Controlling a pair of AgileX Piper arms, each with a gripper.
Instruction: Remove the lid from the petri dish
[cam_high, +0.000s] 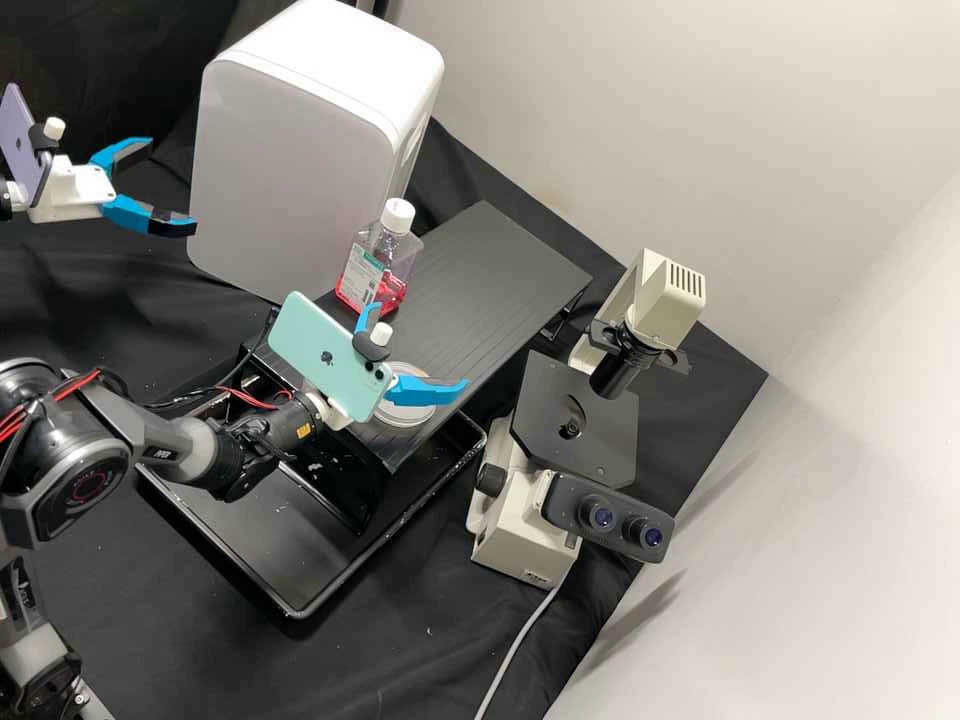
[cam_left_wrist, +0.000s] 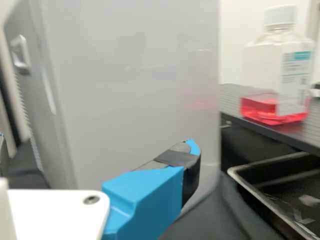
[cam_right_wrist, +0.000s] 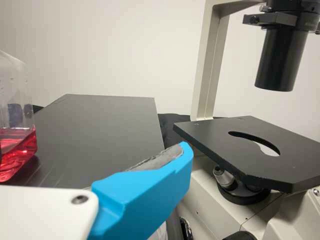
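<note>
Positions are referenced to the black platform (cam_high: 490, 280).

- Counter (cam_high: 420, 620): draped in black cloth. The platform and everything else is carried on it.
- White box (cam_high: 300, 150): stood upright just off the platform's left side, close beside it.
- Black tray (cam_high: 290, 605): laid in front of the platform's near end and partly under it.
- Microscope (cam_high: 570, 470): set just right of the platform. Its eyepieces are pointed away from the platform.
- Bottle (cam_high: 380, 265): stood upright on the platform's left edge, next to the white box. It has a white cap, and red liquid is seen in the bottom.
- Left tool (cam_high: 172, 183): held well left of the platform, on the far side of the white box and above the counter. Its fingers are spread wide and nothing is gripped.
- Right tool (cam_high: 420, 345): held over the platform's near end. Its fingers are spread apart, and one is laid across the top of the petri dish (cam_high: 408, 418). Contact cannot be confirmed, and no clamping is seen.
- Petri dish: sat on the platform's near end, just in front of the bottle.
- Lid (cam_high: 412, 400): seen seated on the dish.
</note>
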